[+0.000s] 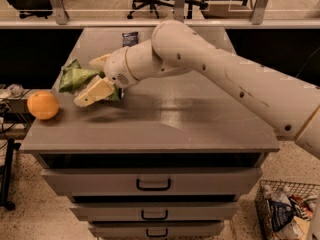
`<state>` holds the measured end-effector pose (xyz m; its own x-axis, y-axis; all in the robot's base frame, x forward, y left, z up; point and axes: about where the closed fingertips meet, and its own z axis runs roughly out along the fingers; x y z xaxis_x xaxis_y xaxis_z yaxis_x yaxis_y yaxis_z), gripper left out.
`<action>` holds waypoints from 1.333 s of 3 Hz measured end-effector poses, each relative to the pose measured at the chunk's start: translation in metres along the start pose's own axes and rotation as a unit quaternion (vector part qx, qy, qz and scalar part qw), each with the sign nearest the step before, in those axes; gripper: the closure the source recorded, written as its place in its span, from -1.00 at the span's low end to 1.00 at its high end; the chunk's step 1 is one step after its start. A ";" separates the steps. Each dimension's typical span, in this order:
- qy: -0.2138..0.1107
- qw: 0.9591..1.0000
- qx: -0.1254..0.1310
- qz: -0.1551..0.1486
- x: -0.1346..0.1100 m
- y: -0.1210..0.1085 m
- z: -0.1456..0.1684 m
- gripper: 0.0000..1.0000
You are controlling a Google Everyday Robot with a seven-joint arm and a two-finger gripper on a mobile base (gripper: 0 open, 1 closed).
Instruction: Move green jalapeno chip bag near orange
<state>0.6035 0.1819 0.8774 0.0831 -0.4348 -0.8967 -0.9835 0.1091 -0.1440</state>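
Note:
The green jalapeno chip bag (75,78) is a crumpled light-green foil bag lying at the left side of the grey cabinet top (165,119). My gripper (92,79) is open around the bag, with one cream finger (94,92) in front of it and one behind it. The bag rests on the surface, tilted, its left end pointing towards the orange (43,105). The orange sits at the cabinet's left edge, a short gap left of the bag. My white arm reaches in from the right.
A small dark packet (130,38) lies at the back of the cabinet top. The cabinet has drawers with handles (153,185) below. A wire basket (287,214) of items stands on the floor at lower right. Office chairs stand behind.

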 end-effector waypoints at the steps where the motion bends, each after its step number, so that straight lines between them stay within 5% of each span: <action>1: 0.000 1.000 0.000 0.000 0.000 0.000 0.000 -1.00; 2: -0.002 1.000 0.006 0.000 -0.001 -0.003 -0.004 -1.00; 4: 0.012 0.994 0.105 -0.027 -0.001 -0.044 -0.070 -1.00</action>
<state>0.6358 0.1146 0.9141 0.1284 -0.4656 -0.8756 -0.9225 0.2681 -0.2778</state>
